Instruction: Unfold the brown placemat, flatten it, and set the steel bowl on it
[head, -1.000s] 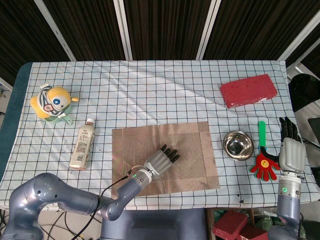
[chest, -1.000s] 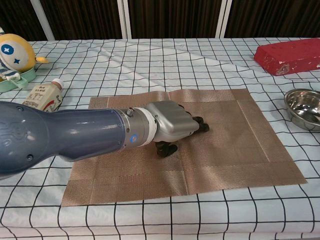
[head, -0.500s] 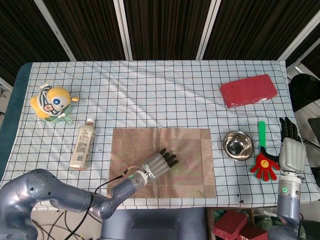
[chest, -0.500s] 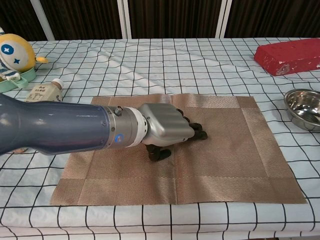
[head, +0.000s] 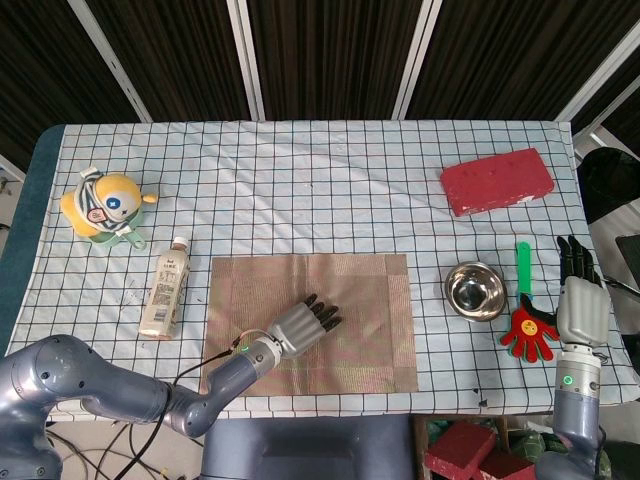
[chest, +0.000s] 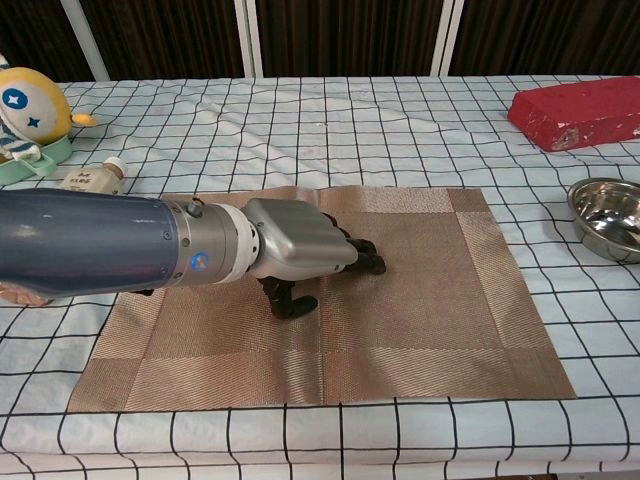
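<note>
Item: brown placemat (head: 360, 290), unfolded, lying flat on the checked tablecloth (head: 300, 180) near the front edge, its long axis running left to right across the table. We judge the unfolding done and the flattening close to done.

Item: left hand (head: 300, 325), palm down on the placemat left of its centre, fingers extended and lying on the weave, thumb tucked beneath in the chest view; it grasps nothing, only presses.

Item: steel bowl (head: 474, 291), upright on the cloth just beside the placemat's right edge, apart from it.

Item: right hand (head: 581, 300), at the right table edge, fingers straight and apart, empty, beside a red hand-shaped toy with a green handle (head: 527, 325).

Relation that governs the coming move: the bowl lies between the placemat and the right hand. We judge the right hand the natural one for it, since the left would have to cross the whole placemat. The bowl needs only a short carry leftward onto the mat.

Change noted against the earlier pictures: the placemat has slid leftward and squared up; a second ago its edges sat skewed to the grid and its right side reached nearer the bowl. The left hand has drawn back and left with it. Bowl and right hand are unmoved.

Also present: yellow toy (head: 103, 205), bottle (head: 166, 287), red brick (head: 497, 181).
</note>
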